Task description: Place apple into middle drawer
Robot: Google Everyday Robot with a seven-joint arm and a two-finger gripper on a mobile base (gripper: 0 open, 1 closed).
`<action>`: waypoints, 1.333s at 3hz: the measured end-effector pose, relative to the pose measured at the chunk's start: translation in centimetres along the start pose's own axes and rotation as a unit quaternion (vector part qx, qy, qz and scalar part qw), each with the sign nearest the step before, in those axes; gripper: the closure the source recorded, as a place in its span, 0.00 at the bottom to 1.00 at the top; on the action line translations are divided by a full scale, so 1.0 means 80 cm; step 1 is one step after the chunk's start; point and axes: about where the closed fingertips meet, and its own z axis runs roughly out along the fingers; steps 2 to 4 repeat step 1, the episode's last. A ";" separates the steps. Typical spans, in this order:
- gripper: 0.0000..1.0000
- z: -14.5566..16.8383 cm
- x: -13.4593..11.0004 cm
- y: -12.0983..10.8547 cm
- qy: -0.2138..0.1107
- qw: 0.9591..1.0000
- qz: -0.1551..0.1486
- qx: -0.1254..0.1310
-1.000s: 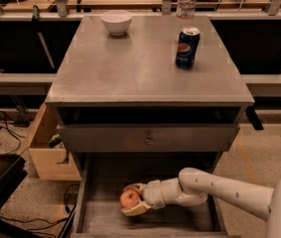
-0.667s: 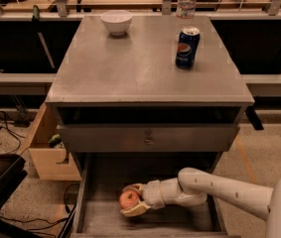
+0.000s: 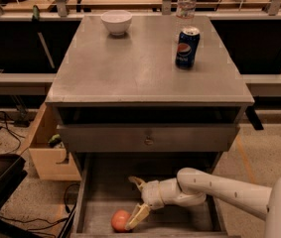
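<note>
Grey bench (image 3: 130, 68), middle drawer (image 3: 179, 221) open below.
A white bowl (image 3: 116, 21) sits back left on the bench, a blue can (image 3: 187, 46) right; the end effector (image 3: 129, 203), fingers spread, is in the drawer, touching the apple (image 3: 119, 220).
</note>
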 end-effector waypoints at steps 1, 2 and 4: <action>0.00 0.000 0.000 0.000 0.000 1.000 0.000 0.000; 0.00 0.000 0.000 0.000 0.000 1.000 0.000 0.000; 0.00 0.000 0.000 0.000 0.000 1.000 0.000 0.000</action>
